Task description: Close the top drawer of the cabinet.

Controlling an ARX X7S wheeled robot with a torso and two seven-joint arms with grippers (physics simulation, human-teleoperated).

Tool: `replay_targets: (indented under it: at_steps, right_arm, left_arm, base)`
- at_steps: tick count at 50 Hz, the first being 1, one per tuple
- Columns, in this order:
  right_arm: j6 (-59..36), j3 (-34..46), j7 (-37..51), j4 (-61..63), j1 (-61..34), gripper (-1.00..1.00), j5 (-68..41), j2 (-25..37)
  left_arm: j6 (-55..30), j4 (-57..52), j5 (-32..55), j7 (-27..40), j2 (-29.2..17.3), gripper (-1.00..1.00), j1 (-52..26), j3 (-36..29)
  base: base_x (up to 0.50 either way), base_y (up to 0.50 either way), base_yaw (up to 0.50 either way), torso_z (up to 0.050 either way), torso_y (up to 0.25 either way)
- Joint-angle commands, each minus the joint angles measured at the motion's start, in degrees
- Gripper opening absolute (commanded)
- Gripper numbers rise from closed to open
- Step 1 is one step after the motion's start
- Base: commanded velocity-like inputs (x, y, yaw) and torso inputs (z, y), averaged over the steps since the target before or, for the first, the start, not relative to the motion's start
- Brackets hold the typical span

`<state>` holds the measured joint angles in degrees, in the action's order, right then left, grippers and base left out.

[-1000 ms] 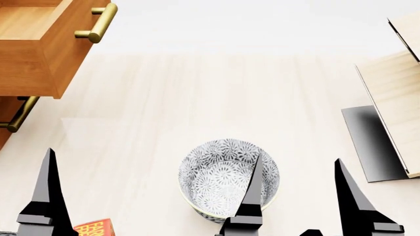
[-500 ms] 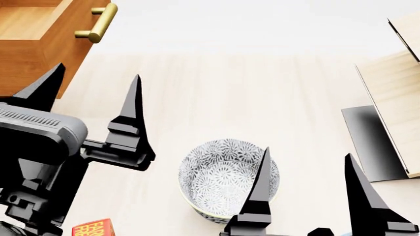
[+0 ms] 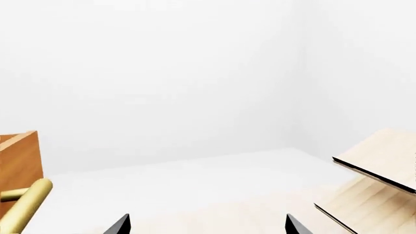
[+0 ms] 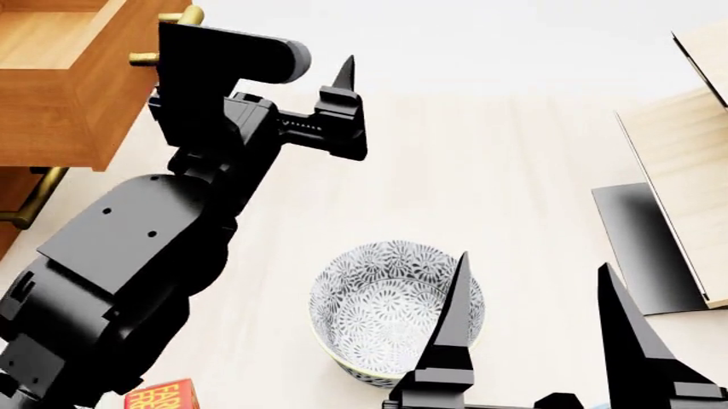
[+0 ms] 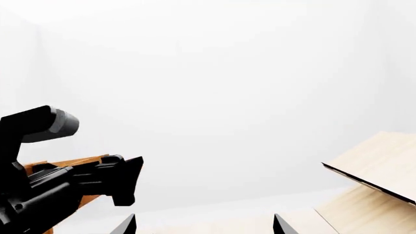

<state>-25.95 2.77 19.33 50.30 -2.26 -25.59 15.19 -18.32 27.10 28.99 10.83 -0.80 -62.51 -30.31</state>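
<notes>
The top drawer [image 4: 63, 85] is standing pulled out of the cabinet [image 4: 17, 200] at the upper left of the head view, its interior showing and its brass handle [image 4: 170, 38] partly hidden behind the left arm. It is probably rigid and sliding on runners, so a flat push on the front panel should be enough; the smooth round bar looks slippery and need not be gripped. The left gripper [image 4: 256, 94] is hovering just right of the drawer front, its fingers spread and holding nothing. The right gripper [image 4: 534, 332] is hanging at lower right, likewise spread and empty. A patterned bowl [image 4: 396, 311], a red box [image 4: 159, 396] and pale slanted boards [image 4: 683, 162] are lying well clear of the drawer; nothing is blocking its travel.
</notes>
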Motion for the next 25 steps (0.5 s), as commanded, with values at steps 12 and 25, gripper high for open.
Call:
replay_targets:
  at_steps: [12, 25]
  right_arm:
    - [2.0, 0.4, 0.6, -1.6, -0.1, 1.0, -1.8, 0.6]
    - [2.3, 1.6, 1.2, -1.7, -0.3, 1.0, -1.8, 1.2]
  left_arm:
    - [24.5, 43.5, 50.1, 2.6, 0.8, 1.0, -23.2, -51.9]
    - [24.5, 47.9, 50.6, 2.2, 0.1, 1.0, -24.9, -53.7]
  base:
    - [0.0, 0.0, 0.0, 0.0, 0.0]
    - [0.0, 0.0, 0.0, 0.0, 0.0]
